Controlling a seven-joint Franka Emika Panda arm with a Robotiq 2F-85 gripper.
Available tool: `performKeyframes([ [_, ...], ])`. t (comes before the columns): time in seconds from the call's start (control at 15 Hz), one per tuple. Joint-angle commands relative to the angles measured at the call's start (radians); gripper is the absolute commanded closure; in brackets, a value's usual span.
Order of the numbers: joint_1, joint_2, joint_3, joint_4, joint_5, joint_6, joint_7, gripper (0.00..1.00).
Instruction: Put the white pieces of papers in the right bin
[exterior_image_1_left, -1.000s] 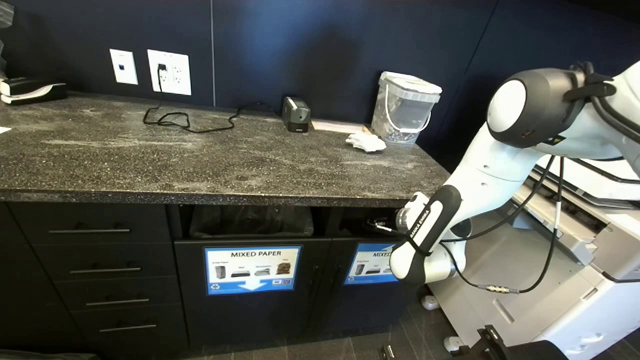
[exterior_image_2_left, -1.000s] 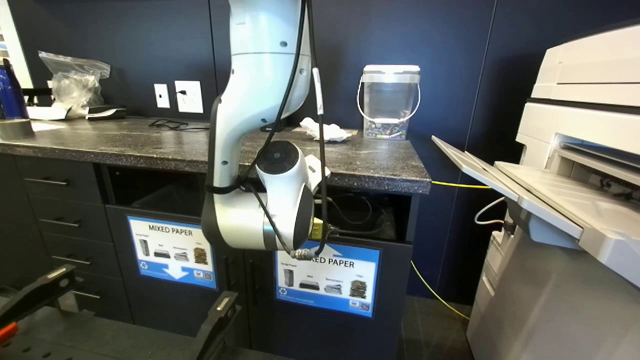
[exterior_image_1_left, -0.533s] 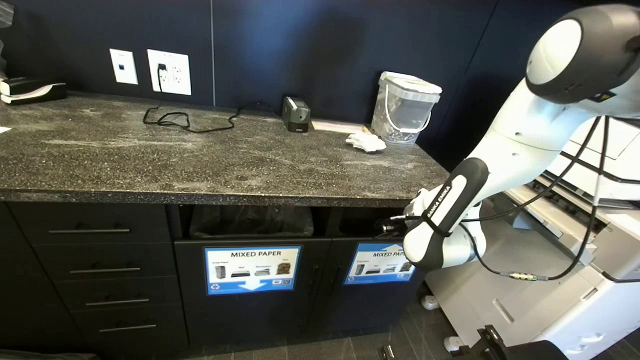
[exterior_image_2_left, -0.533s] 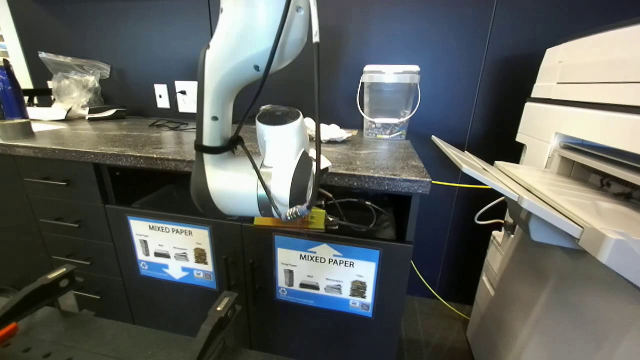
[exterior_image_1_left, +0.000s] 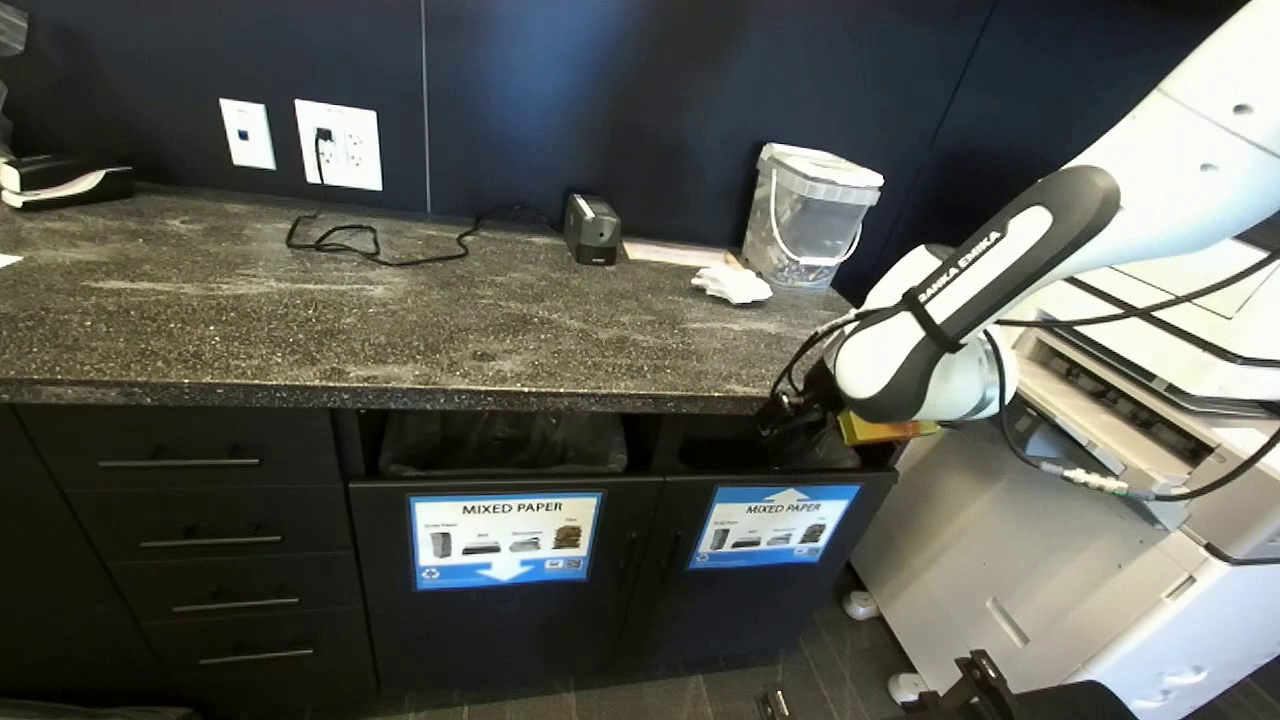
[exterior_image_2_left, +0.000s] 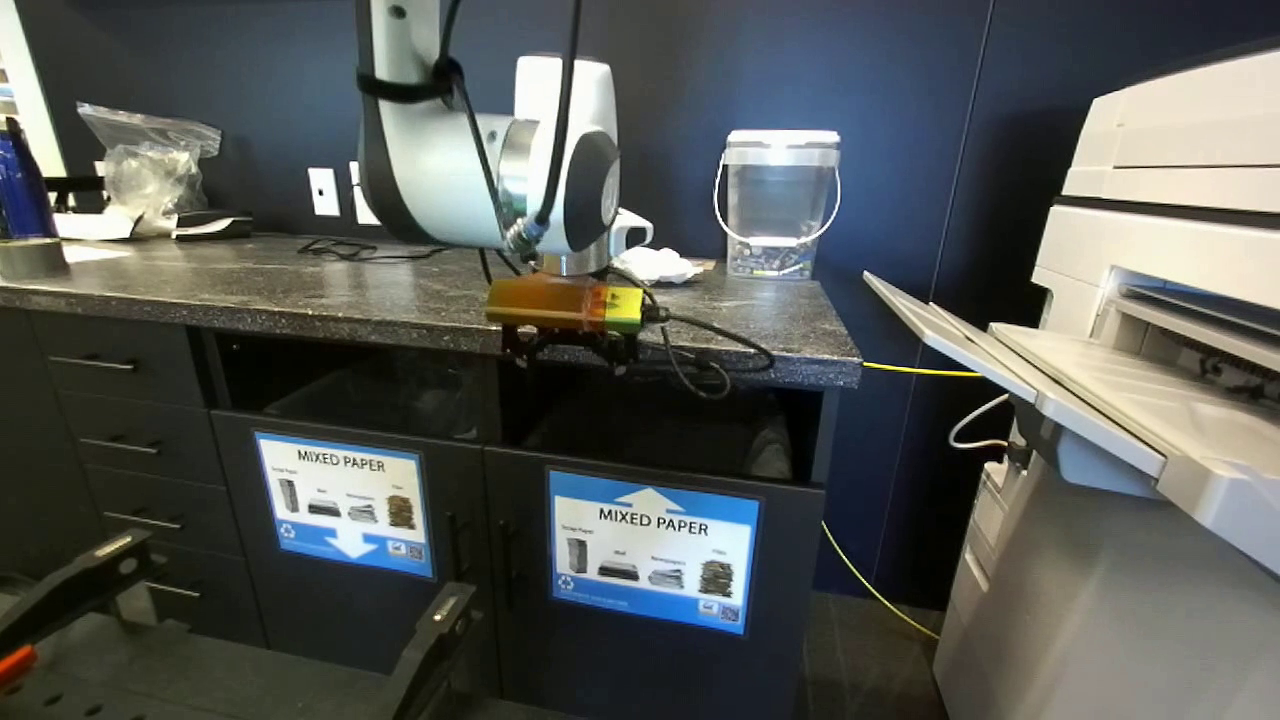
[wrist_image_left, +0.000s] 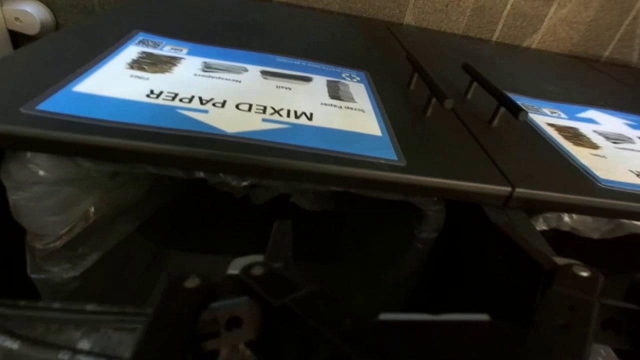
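Note:
A crumpled white piece of paper (exterior_image_1_left: 733, 285) lies on the countertop near the clear bucket; the arm partly covers this paper (exterior_image_2_left: 657, 265) in an exterior view. The right bin (exterior_image_2_left: 655, 665) is the dark cabinet front under the counter's right end, with an upward-arrow sign and a dark slot above. My gripper (exterior_image_2_left: 568, 350) hangs by the counter's front edge, over that slot, its two fingers apart. From the wrist, my gripper (wrist_image_left: 425, 252) shows open over the plastic-lined opening, and I see no paper between the fingers. The bin's inside is too dark to make out.
A twin bin (exterior_image_1_left: 505, 640) stands to the left. The countertop (exterior_image_1_left: 300, 320) overhangs both slots. On it are a bucket (exterior_image_1_left: 810, 215), a pencil sharpener (exterior_image_1_left: 592, 230) and a black cord (exterior_image_1_left: 350, 245). A printer (exterior_image_2_left: 1150, 400) stands to the right.
The arm has risen out of the right bin's slot. The gripper and its yellow mount, hidden or partly hidden before, are now in sight. The paper on the counter stays put.

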Motion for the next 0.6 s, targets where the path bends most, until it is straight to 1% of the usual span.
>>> performKeyframes([
  [0.0,-0.248,-0.074,0.266,0.023,0.049,-0.152,-0.087,0.0],
  [0.13,-0.361,-0.058,0.381,0.097,0.104,-0.251,-0.142,0.0],
  [0.2,-0.287,-0.084,0.332,0.108,0.248,-0.274,-0.226,0.0],
  [0.27,-0.288,-0.072,0.34,0.148,0.293,-0.296,-0.238,0.0],
  [0.33,-0.283,-0.064,0.331,0.192,0.345,-0.316,-0.278,0.0],
  [0.4,-0.217,-0.064,0.276,0.244,0.37,-0.332,-0.259,0.0],
  [0.53,-0.131,-0.045,0.199,0.354,0.427,-0.383,-0.237,0.0],
])
